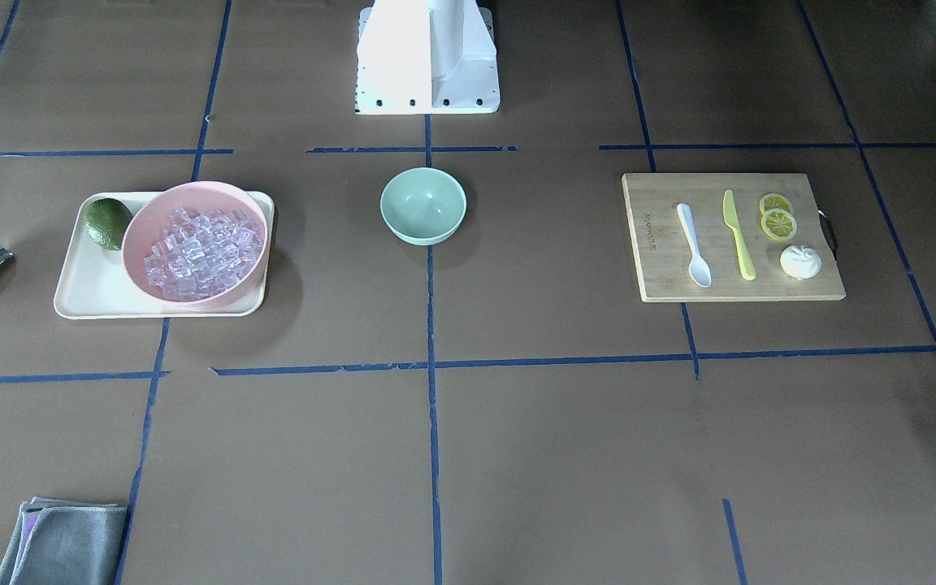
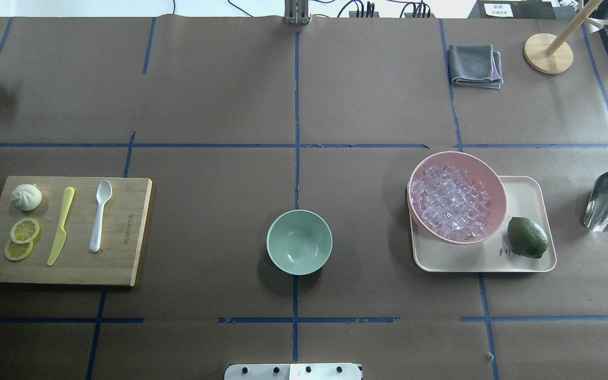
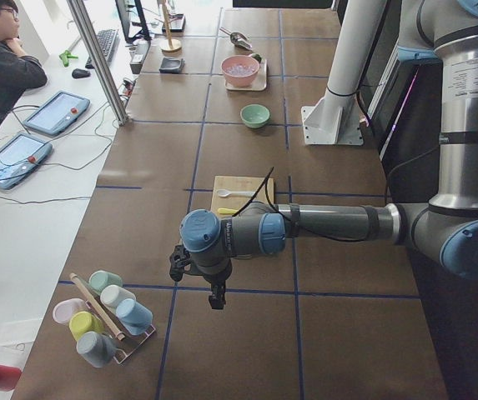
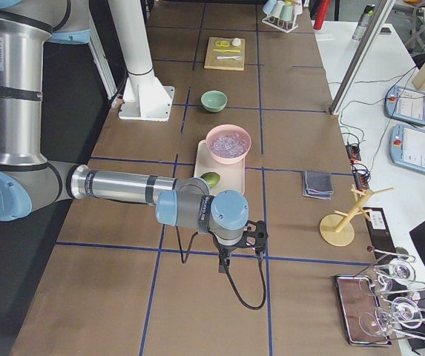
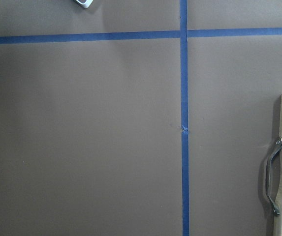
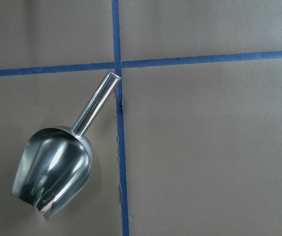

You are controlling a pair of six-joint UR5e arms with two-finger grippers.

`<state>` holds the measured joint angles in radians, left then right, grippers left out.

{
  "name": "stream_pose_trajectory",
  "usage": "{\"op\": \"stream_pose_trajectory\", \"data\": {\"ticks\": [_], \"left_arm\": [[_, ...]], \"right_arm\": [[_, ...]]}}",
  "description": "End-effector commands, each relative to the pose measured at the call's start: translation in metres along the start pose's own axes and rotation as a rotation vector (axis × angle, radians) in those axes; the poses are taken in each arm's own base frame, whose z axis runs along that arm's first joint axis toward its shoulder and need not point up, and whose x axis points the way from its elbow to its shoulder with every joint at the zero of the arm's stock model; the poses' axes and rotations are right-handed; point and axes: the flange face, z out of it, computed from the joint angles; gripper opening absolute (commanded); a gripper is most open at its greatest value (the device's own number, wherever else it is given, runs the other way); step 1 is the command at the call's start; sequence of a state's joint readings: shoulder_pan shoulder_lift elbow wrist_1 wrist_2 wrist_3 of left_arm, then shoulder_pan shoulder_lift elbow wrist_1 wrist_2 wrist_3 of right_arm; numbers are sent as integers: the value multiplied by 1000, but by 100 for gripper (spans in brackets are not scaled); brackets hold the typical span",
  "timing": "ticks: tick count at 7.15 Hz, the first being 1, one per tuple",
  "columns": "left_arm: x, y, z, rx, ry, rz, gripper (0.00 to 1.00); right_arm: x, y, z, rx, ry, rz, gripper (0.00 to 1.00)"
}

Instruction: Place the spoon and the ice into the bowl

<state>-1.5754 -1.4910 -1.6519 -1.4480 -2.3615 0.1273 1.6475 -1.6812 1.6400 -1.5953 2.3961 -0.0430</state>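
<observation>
The white spoon (image 2: 100, 215) lies on a wooden cutting board (image 2: 119, 269) at the left of the overhead view, and it also shows in the front view (image 1: 694, 244). The mint-green bowl (image 2: 299, 241) stands empty at the table's middle. Many ice cubes (image 2: 449, 200) fill a pink bowl (image 2: 486, 169) on the right. My left gripper (image 3: 215, 298) hangs over bare table beyond the board's handle end. My right gripper (image 4: 223, 263) hangs beyond the tray, over a metal scoop (image 6: 54, 172). Both are open.
The board also holds a yellow-green knife (image 2: 61, 226), lemon slices (image 2: 24, 230) and a white bun (image 2: 26, 197). The pink bowl and an avocado (image 2: 527, 237) sit on a cream tray (image 2: 525, 200). A grey cloth (image 2: 474, 64) and a wooden stand (image 2: 548, 53) are at the far right.
</observation>
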Motion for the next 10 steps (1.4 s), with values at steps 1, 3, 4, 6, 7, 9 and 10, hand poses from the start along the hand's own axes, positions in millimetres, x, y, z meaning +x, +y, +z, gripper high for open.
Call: {"op": "stream_pose_trajectory", "data": {"ticks": [1, 3, 4, 6, 7, 9, 10], "left_arm": [[-1, 0, 0, -1, -1, -1, 100], [1, 0, -1, 2, -1, 4, 100], [3, -1, -3, 7, -1, 7, 100], [9, -7, -10, 20, -2, 20, 100], [27, -13, -28, 56, -6, 54, 100], [62, -35, -35, 76, -11, 135, 100], [90, -48, -44, 92, -14, 190, 100]], "right_arm": [[-2, -1, -1, 3, 0, -3, 100], [-1, -2, -1, 3, 2, -3, 100], [-2, -2, -2, 4, 0, -4, 100], [-3, -3, -3, 6, 0, -5, 100], [-10, -4, -10, 20, -1, -20, 100], [-23, -6, -21, 41, 0, -45, 100], [-24, -6, -22, 44, -3, -46, 100]]}}
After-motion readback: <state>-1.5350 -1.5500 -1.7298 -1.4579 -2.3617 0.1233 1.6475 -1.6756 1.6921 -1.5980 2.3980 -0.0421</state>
